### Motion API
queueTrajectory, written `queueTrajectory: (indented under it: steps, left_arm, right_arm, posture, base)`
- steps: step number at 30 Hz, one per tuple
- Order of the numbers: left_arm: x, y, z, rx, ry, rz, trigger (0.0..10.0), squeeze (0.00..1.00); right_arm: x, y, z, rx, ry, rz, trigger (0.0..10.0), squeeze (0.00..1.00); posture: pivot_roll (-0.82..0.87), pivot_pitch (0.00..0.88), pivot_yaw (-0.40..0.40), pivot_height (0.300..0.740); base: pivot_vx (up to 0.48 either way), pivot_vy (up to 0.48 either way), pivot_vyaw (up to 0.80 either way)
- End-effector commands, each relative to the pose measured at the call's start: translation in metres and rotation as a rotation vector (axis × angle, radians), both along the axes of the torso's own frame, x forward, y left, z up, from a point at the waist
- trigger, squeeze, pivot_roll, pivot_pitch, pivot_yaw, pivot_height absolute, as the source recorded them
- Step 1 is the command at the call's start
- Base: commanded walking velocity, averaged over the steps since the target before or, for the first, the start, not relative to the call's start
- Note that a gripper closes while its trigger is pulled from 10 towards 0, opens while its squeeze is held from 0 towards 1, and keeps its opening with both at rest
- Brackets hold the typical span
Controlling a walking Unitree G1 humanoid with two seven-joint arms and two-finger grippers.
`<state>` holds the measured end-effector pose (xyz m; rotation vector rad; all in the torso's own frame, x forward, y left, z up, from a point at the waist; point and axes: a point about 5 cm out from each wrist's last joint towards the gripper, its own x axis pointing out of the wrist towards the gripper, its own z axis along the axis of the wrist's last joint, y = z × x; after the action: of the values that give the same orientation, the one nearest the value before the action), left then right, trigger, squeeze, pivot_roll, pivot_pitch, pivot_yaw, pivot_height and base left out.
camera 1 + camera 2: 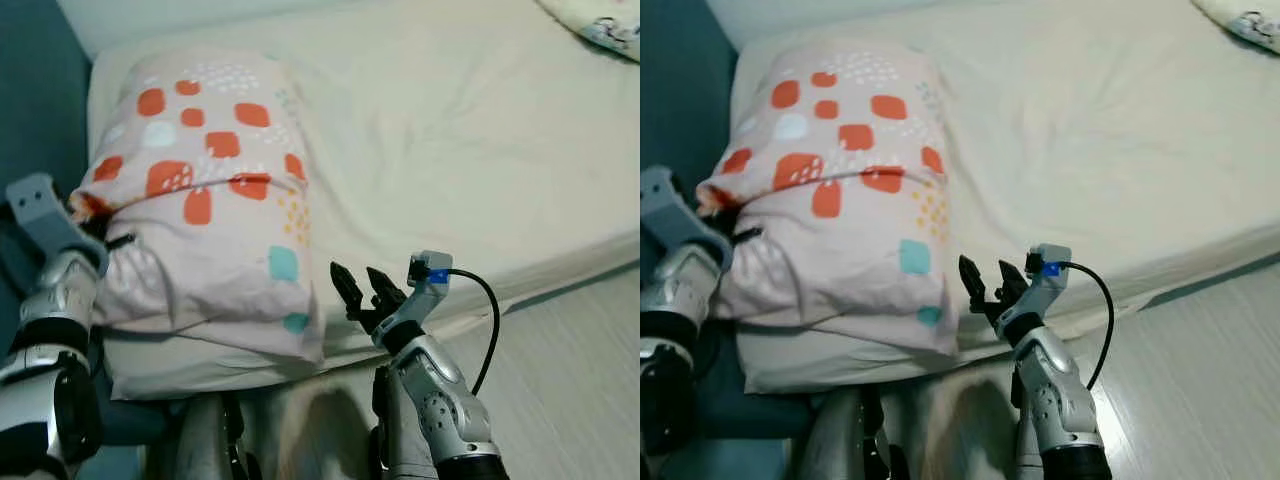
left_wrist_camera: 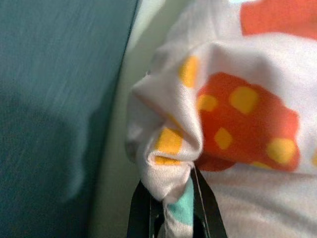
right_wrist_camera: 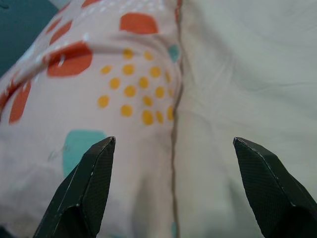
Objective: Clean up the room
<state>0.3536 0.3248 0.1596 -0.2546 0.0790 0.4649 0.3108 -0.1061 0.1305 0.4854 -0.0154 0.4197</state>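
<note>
From the head, a pillow [image 1: 205,200] with orange, teal and yellow patches lies on the near left corner of the bed [image 1: 470,130], against the teal wall [image 1: 35,90]. The left gripper [image 1: 95,228] meets the pillow's left edge. The right gripper [image 1: 362,283] hovers just right of the pillow's near corner, over the mattress edge, fingers spread. A second pillow [image 1: 600,22] sits at the far right.

The left wrist shows a bunch of pillow fabric [image 2: 171,163] pinched between the closed black fingers [image 2: 208,208], beside what seems the wall.

The right wrist shows both fingers [image 3: 84,191] wide apart, empty, pillow and sheet beyond them.
</note>
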Motion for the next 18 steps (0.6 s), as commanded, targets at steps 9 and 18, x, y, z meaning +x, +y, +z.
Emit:
queueTrajectory:
  steps: [9, 18]
  left_arm:
    - [-0.078, 0.052, -0.024, 0.086, 0.141, 0.293, 0.0, 0.00]
    - [-0.120, 0.043, -0.023, 0.034, 0.144, 0.377, 0.0, 0.00]
  right_arm:
    - [0.001, 0.005, -0.011, -0.012, 0.028, 0.030, 10.0, 0.00]
    - [0.004, 0.009, -0.010, -0.015, 0.025, 0.057, 10.0, 0.00]
  posture:
    - [0.00, 0.260, 0.064, 0.582]
    - [0.02, 0.252, 0.059, 0.582]
  base:
    - [0.000, 0.000, 0.00]
    - [0.000, 0.000, 0.00]
